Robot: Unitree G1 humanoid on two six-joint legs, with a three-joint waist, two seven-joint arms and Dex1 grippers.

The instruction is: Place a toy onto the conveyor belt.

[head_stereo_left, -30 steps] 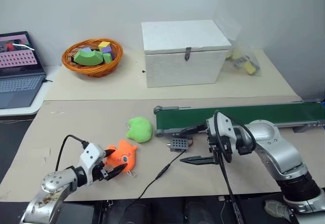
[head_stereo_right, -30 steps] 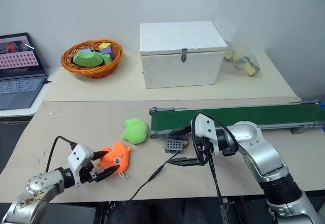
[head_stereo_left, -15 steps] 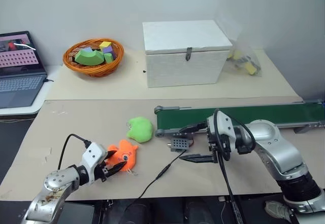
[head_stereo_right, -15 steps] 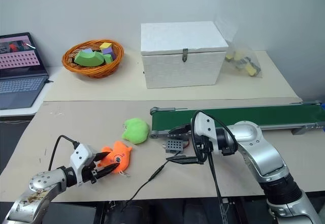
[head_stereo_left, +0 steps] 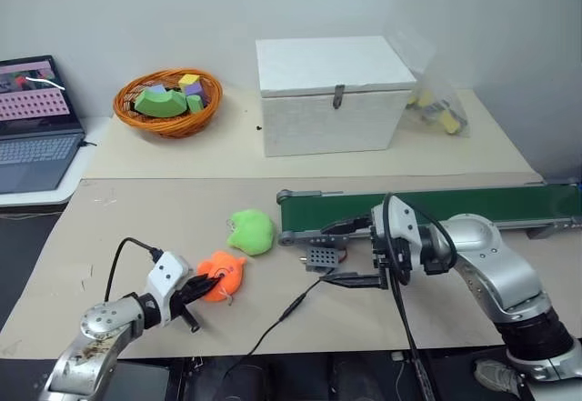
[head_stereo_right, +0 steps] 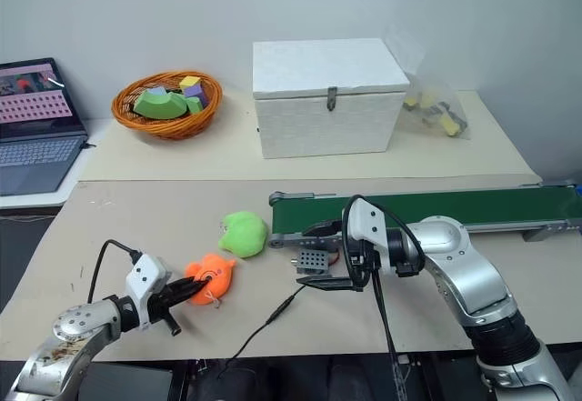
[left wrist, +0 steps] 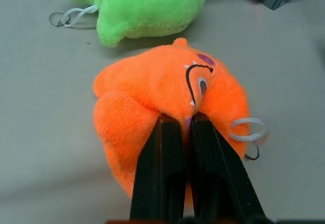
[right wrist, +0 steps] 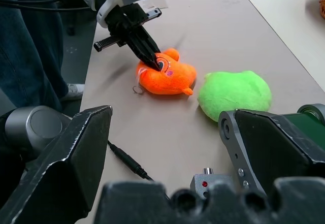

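Observation:
The orange plush toy [head_stereo_left: 221,275] lies on the brown table sheet near the front left. My left gripper [head_stereo_left: 205,286] is shut on it, the two black fingers [left wrist: 167,148] pinching the plush close to its eye, and the white string loop [left wrist: 248,130] sticks out beside them. The dark green conveyor belt [head_stereo_left: 436,208] runs along the right side, its end roller next to the small grey control box [head_stereo_left: 320,257]. My right gripper [head_stereo_left: 350,254] hangs open just in front of that end, above the control box, with nothing between its fingers.
A lime-green plush blob [head_stereo_left: 251,231] sits between the toy and the belt end. A black cable [head_stereo_left: 291,308] runs from the control box to the front edge. At the back stand an orange basket [head_stereo_left: 166,101] of blocks, a white box [head_stereo_left: 332,95], a plastic bag [head_stereo_left: 435,110] and a laptop [head_stereo_left: 32,119].
My left gripper's fingers have closed from wide open onto the orange toy, squeezing the plush. The right arm has stayed where it was.

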